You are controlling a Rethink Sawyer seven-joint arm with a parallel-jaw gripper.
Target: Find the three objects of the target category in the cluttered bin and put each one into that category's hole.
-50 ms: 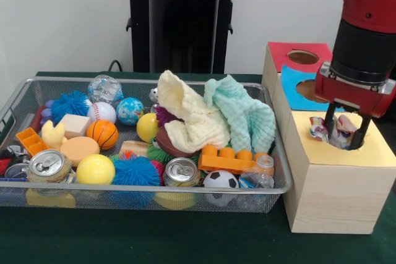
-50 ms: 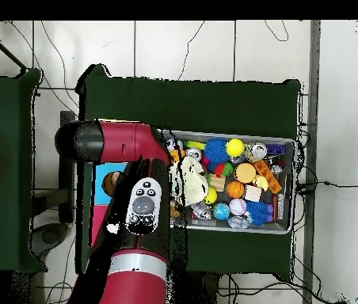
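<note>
My gripper (image 1: 345,133) hangs over the round hole of the yellow-topped wooden box (image 1: 337,190), right of the bin. It is open around a crushed can (image 1: 342,125) with white, red and blue print, which sits at the hole's mouth between the two black fingers (image 1: 330,122). In the wire mesh bin (image 1: 281,183), two upright drink cans show at the front: one at the left (image 1: 49,164) and one in the middle (image 1: 181,170). In the overhead view the red arm (image 2: 139,206) covers the gripper and most of the boxes.
Behind the yellow box stand a blue-topped box (image 1: 300,88) and a red-topped box (image 1: 297,57), each with a hole. The bin also holds balls, spiky toys, orange bricks (image 1: 228,160), a plastic bottle (image 1: 260,174) and two cloths (image 1: 204,115). Overhead, the bin (image 2: 287,226) lies right of the arm.
</note>
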